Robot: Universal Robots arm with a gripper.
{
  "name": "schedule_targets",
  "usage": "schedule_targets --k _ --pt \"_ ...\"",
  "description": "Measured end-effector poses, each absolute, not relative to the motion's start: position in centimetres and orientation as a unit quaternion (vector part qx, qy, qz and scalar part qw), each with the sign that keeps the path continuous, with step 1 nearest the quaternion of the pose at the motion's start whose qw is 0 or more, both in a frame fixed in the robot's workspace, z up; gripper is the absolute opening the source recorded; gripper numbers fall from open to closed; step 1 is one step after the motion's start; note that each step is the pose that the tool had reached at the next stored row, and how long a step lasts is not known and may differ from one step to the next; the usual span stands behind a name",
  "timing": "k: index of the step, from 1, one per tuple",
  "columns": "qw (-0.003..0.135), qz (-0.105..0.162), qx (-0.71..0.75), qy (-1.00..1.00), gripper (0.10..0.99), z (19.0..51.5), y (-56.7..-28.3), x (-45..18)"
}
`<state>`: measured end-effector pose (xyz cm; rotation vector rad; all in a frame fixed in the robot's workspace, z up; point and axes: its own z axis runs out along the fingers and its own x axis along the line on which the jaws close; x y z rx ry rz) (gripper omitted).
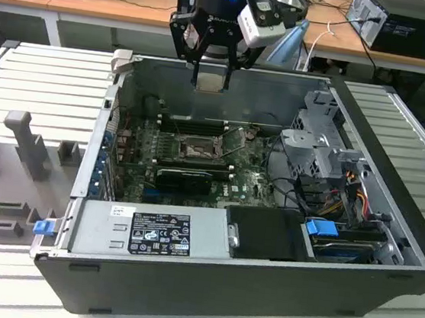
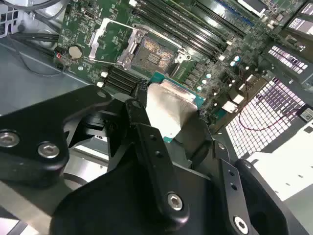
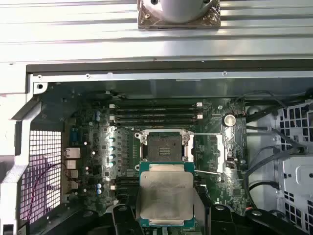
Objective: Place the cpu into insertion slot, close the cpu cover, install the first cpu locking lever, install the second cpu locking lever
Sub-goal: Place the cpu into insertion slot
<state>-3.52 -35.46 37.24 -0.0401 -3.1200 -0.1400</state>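
cpu [image 2: 172, 104] partly behind end effector [image 2: 168, 116]

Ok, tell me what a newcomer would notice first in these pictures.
In the exterior view the black end effector hangs over the far wall of the open computer case. It is shut on the cpu, whose silvery face shows in both wrist views. Below it, on the green motherboard, the insertion slot lies bare with its pin field exposed.

Inside the open computer case [image 1: 259, 291], a silver power supply [image 1: 150, 232] lies along its near wall; grey fixture blocks [image 1: 26, 139] stand outside it, at the exterior view's left.
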Motion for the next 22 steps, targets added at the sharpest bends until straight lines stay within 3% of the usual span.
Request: schedule_targets --k 22 --pt "0.006 -0.045 -0.090 -0.995 0.525 37.19 -35.46 -3.52"
